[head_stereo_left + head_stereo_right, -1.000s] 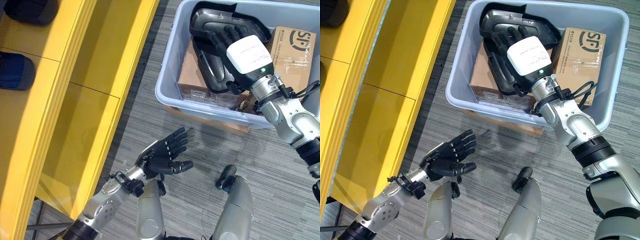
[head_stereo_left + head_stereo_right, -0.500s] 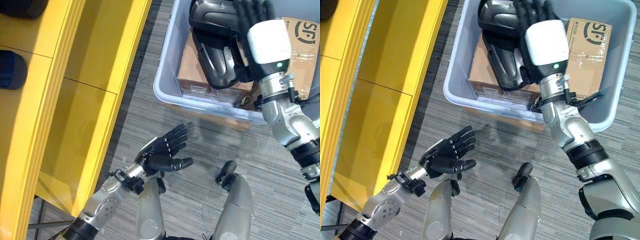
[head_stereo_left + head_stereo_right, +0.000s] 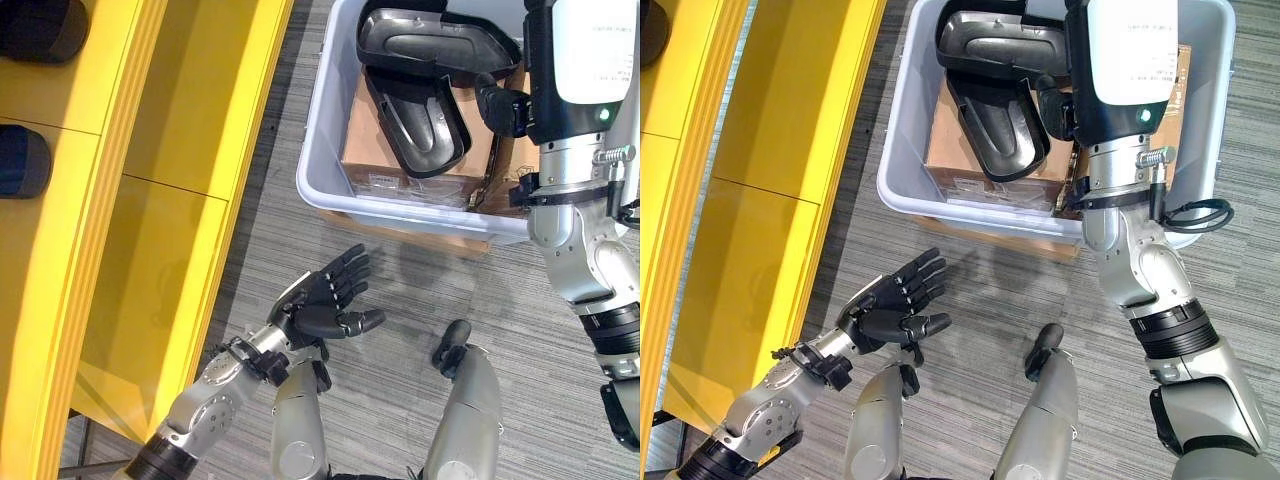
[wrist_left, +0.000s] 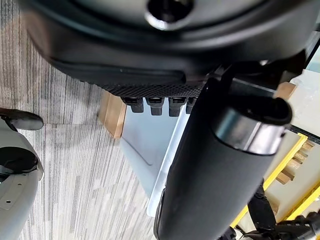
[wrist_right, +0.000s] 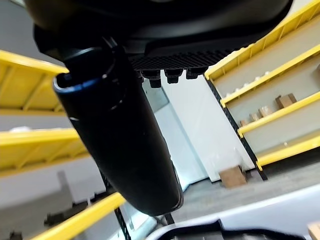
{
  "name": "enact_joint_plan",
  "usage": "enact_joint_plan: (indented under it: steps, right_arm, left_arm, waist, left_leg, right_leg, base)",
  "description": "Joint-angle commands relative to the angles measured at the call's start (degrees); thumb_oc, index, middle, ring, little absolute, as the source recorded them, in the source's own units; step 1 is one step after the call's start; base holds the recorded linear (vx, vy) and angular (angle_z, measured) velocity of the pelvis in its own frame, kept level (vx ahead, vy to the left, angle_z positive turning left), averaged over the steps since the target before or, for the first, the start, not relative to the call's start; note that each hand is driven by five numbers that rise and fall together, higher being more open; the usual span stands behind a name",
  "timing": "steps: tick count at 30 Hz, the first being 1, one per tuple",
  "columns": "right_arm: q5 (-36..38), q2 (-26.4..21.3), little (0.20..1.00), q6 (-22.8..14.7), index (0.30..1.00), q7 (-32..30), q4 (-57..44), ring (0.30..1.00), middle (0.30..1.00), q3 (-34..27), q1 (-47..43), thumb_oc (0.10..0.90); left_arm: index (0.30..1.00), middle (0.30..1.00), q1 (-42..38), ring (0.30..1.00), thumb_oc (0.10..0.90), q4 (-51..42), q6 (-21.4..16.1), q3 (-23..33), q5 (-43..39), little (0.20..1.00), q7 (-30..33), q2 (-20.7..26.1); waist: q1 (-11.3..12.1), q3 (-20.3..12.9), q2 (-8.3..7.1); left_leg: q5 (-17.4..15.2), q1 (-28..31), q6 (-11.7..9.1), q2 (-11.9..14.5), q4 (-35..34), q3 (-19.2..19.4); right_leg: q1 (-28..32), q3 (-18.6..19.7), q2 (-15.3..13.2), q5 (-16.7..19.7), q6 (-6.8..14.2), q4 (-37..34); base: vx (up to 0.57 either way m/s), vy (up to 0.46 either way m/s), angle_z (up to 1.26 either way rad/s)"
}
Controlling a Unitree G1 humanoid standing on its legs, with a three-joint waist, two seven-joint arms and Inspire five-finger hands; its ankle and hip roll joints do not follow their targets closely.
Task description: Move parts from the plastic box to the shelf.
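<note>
Standing along the robot's left side, the yellow shelf (image 3: 150,150) is the largest thing, with dark parts (image 3: 25,160) resting on it. Ahead sits the grey plastic box (image 3: 902,150) on the floor, holding black moulded parts (image 3: 420,90) atop a cardboard carton (image 3: 370,160). Above the box's right half the right hand (image 3: 560,60) hangs raised; its fingers cannot be judged. Low over the floor, the left hand (image 3: 325,305) hovers palm inward, fingers spread, empty.
</note>
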Motion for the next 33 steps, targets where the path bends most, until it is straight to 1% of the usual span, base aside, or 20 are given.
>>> enact_joint_plan:
  steps: [1, 2, 5, 9, 11, 13, 15, 19, 24, 27, 33]
  right_arm:
    - [-2.27, -4.08, 1.0, -1.23, 1.0, 0.32, -4.04, 1.0, 1.0, -1.84, -5.64, 0.9]
    - [-0.73, -4.79, 1.0, -1.0, 1.0, 0.67, -2.98, 1.0, 1.0, -1.63, -4.99, 0.9]
    - [0.7, -6.03, 1.0, -2.41, 1.0, 0.91, -1.12, 1.0, 1.0, -1.65, -3.85, 0.9]
    - [-0.81, -7.62, 1.0, -4.66, 1.0, 2.17, -0.21, 1.0, 1.0, -1.89, -2.31, 0.9]
    - [-2.32, -8.2, 1.0, -5.82, 1.0, 2.76, -0.05, 1.0, 1.0, -1.08, -2.4, 0.9]
    - [-3.03, -8.57, 1.0, -6.27, 1.0, 3.47, 0.03, 1.0, 1.0, -0.35, -2.55, 0.9]
    - [-1.81, -9.23, 1.0, -6.05, 1.0, 4.16, 0.18, 1.0, 1.0, 0.53, -2.52, 0.9]
    - [-2.45, -8.76, 1.0, -7.9, 1.0, 4.6, 0.79, 1.0, 1.0, 2.57, -3.01, 0.9]
    - [-3.22, -8.05, 1.0, -8.41, 1.0, 4.92, 1.28, 1.0, 1.0, 4.4, -3.59, 0.9]
    - [-5.39, -7.55, 1.0, -10.23, 1.0, 5.56, 1.8, 1.0, 1.0, 5.84, -4.09, 0.9]
    - [-6.67, -6.74, 1.0, -10.13, 1.0, 6.03, 2.62, 1.0, 1.0, 8.26, -4.1, 0.9]
  left_arm:
    - [1.0, 1.0, 1.96, 1.0, 0.9, -9.33, -4.1, -0.04, -0.51, 1.0, -1.49, -0.98]
    - [1.0, 1.0, 2.21, 1.0, 0.9, -9.17, -4.11, 0.3, -0.39, 1.0, -1.82, -0.84]
    - [1.0, 1.0, 2.57, 1.0, 0.9, -8.55, -4.87, 0.77, -0.35, 1.0, -2.91, -0.47]
    - [1.0, 1.0, 3.25, 1.0, 0.9, -8.05, -5.47, 1.62, -0.08, 1.0, -3.9, 0.23]
    - [1.0, 1.0, 3.09, 1.0, 0.9, -7.66, -5.65, 1.81, 0.21, 1.0, -4.34, 0.5]
    - [1.0, 1.0, 2.98, 1.0, 0.9, -7.53, -5.53, 1.87, 0.31, 1.0, -4.51, 0.59]
    - [1.0, 1.0, 3.12, 1.0, 0.9, -7.49, -5.45, 2.02, 0.38, 1.0, -4.51, 0.82]
    - [1.0, 1.0, 2.91, 1.0, 0.9, -7.02, -5.72, 2.2, 0.25, 1.0, -4.72, 1.11]
    - [1.0, 1.0, 2.25, 1.0, 0.9, -6.86, -5.4, 2.3, 1.75, 1.0, -4.37, 1.12]
    - [1.0, 1.0, 1.87, 1.0, 0.9, -6.59, -5.0, 1.96, 2.14, 1.0, -4.09, 1.42]
    - [1.0, 1.0, 1.51, 1.0, 0.9, -5.91, -5.18, 2.11, 2.32, 1.0, -4.76, 1.43]
  waist:
    - [-0.46, -0.67, 1.51]
    - [-0.44, -0.67, 1.31]
    - [-0.46, -0.67, 1.0]
    - [-0.3, -0.67, 0.33]
    - [-0.22, -0.67, 0.04]
    - [-0.1, -0.67, -0.18]
    - [-0.01, -0.67, -0.32]
    - [0.32, -0.67, -0.6]
    - [0.57, -0.67, -0.68]
    - [0.88, -0.67, -0.54]
    - [1.24, -0.67, -0.41]
  left_leg:
    - [-8.19, 0.18, 0.65, 2.77, 2.46, 1.69]
    - [-8.15, -0.13, 0.63, 2.95, 2.64, 1.62]
    - [-7.96, -0.76, 0.53, 3.33, 2.78, 1.63]
    - [-7.89, -1.61, 0.38, 3.79, 2.98, 1.57]
    - [-7.83, -2.2, 0.3, 4.05, 3.15, 1.49]
    - [-7.77, -2.47, 0.2, 4.18, 3.23, 1.44]
    - [-7.6, -2.94, 0.09, 4.31, 3.34, 1.3]
    - [-7.28, -3.93, -0.13, 4.63, 3.43, 1.13]
    - [-6.89, -4.74, -0.15, 4.75, 3.35, 0.88]
    - [-6.69, -5.19, -0.12, 4.55, 3.31, 0.59]
    - [-6.38, -6.24, -0.14, 4.49, 3.46, 0.25]
  right_leg:
    - [1.51, 5.3, 0.78, -6.41, 5.38, 1.54]
    - [1.41, 5.18, 0.76, -6.35, 5.36, 1.51]
    - [0.9, 4.9, 0.69, -6.15, 5.39, 1.57]
    - [0.41, 4.22, 0.71, -6.01, 5.44, 1.54]
    - [0.01, 4.0, 0.72, -5.9, 5.53, 1.51]
    - [-0.06, 3.79, 0.77, -5.96, 5.51, 1.5]
    - [-0.33, 3.61, 0.88, -6.02, 5.48, 1.64]
    - [-0.85, 3.09, 1.07, -6.04, 5.46, 1.52]
    - [-1.46, 2.84, 1.31, -6.27, 5.34, 1.87]
    - [-1.83, 2.57, 1.63, -6.83, 5.07, 2.63]
    - [-2.74, 2.23, 1.71, -7.31, 4.82, 3.52]
  base:
    - [0.0, 0.0, 0.0]
    - [0.0, 0.0, 0.0]
    - [-0.01, -0.023, 0.0]
    - [-0.02, -0.048, -0.01]
    - [-0.02, -0.041, 0.0]
    - [-0.01, -0.039, -0.01]
    - [-0.01, -0.034, 0.0]
    - [0.0, -0.033, 0.03]
    - [0.0, -0.009, 0.01]
    - [0.0, 0.0, 0.0]
    - [0.0, -0.013, 0.06]
